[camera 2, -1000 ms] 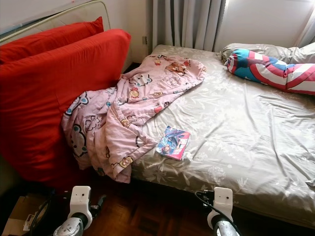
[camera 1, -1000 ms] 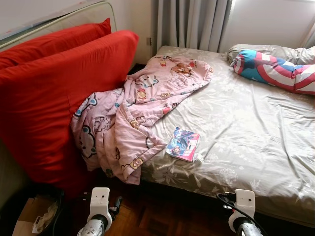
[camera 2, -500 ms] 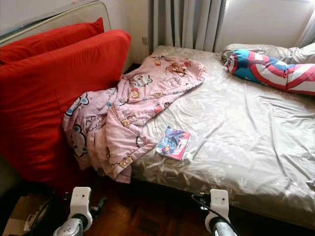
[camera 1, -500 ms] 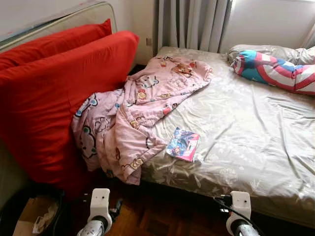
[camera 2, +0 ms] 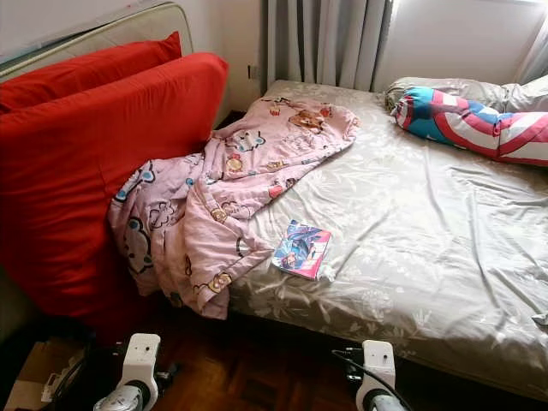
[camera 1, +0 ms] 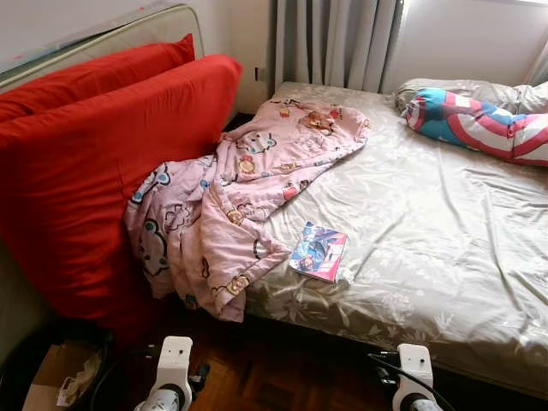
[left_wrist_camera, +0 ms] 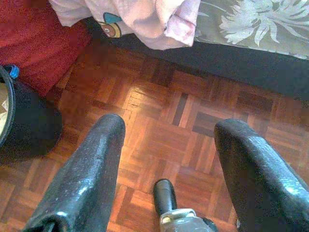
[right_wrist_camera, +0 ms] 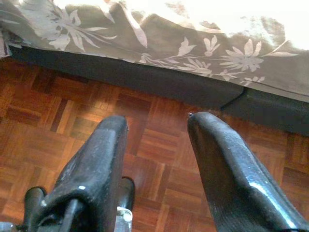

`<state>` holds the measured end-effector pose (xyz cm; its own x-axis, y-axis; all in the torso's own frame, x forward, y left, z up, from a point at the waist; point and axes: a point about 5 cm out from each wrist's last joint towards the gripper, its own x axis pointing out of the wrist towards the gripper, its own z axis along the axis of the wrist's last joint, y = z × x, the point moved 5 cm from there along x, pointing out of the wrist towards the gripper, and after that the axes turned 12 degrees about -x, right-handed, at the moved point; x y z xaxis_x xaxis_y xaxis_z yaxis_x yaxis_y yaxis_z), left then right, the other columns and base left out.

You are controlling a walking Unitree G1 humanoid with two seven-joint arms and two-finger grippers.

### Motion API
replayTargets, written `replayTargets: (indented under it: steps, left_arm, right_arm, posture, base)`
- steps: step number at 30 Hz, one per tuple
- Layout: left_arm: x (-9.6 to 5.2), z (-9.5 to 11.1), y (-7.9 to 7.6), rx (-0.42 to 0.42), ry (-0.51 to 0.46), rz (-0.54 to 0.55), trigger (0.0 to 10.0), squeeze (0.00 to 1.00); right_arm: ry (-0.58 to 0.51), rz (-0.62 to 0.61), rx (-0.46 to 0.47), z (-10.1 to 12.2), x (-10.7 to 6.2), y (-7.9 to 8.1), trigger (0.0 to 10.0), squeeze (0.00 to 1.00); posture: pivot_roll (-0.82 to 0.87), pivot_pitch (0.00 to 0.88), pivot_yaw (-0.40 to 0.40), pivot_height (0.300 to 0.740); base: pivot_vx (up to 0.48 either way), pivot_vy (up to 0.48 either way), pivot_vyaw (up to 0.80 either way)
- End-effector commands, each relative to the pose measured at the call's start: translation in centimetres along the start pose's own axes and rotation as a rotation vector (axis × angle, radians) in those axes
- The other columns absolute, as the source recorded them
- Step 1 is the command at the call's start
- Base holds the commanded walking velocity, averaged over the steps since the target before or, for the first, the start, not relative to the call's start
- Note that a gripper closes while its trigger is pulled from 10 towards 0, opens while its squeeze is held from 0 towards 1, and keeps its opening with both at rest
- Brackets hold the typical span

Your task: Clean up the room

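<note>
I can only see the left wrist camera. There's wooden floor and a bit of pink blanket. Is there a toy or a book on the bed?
Observer: Yes, a colourful book lies flat on the bed sheet, near the bed's front edge, just beside the pink blanket.
Operator: Where does the blanket go?
Observer: It runs across the bed's left side and hangs down against a big red cushion.
Operator: Any pillows?
Observer: A long red, white and blue bolster lies at the far right end of the bed.
Operator: Is the other gripper holding anything?
Observer: No, the right gripper is open above the wooden floor.
</note>
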<state>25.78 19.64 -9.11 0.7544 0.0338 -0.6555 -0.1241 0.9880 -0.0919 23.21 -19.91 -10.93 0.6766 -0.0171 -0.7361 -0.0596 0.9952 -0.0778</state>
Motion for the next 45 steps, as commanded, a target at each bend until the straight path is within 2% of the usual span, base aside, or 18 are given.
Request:
replayTargets:
  steps: [1,7,12,35,40,45]
  left_arm:
    - [-0.1,-0.6,0.2,-0.007,0.033,0.008,10.0,0.00]
    - [0.0,-0.3,0.2,-0.004,0.028,0.008,10.0,0.00]
    - [0.1,-0.1,0.2,0.003,0.027,0.011,10.0,0.00]
    - [0.2,0.4,0.2,0.017,0.015,-0.002,10.0,0.00]
    - [0.2,0.4,0.2,0.019,0.010,-0.006,10.0,0.00]
    - [0.1,0.9,-0.3,-0.015,-0.035,-0.033,10.0,0.00]
  right_arm:
    - [0.011,0.013,-0.001,0.1,0.1,0.1,10.0,0.00]
    - [0.008,0.015,-0.028,0.4,0.2,0.0,10.0,0.00]
    - [-0.004,0.014,-0.021,0.8,0.2,-0.1,10.0,0.00]
    - [0.006,-0.002,0.007,0.8,0.3,0.0,10.0,0.00]
    - [-0.002,-0.014,0.016,0.9,0.3,-0.1,10.0,0.00]
    - [-0.054,-0.029,0.019,1.5,0.2,-0.4,10.0,0.00]
  posture:
    - [-0.02,0.000,-0.044,0.740]
    - [-0.03,0.000,-0.048,0.740]
    - [-0.03,0.000,-0.053,0.740]
    - [-0.02,0.000,-0.043,0.740]
    - [-0.02,0.000,-0.042,0.740]
    - [-0.02,0.000,-0.040,0.740]
  base:
    - [0.000,0.000,0.00]
    - [0.000,0.000,0.00]
    - [0.333,0.000,0.76]
    - [0.367,0.000,0.00]
    - [0.371,0.000,0.00]
    - [0.139,0.000,0.00]
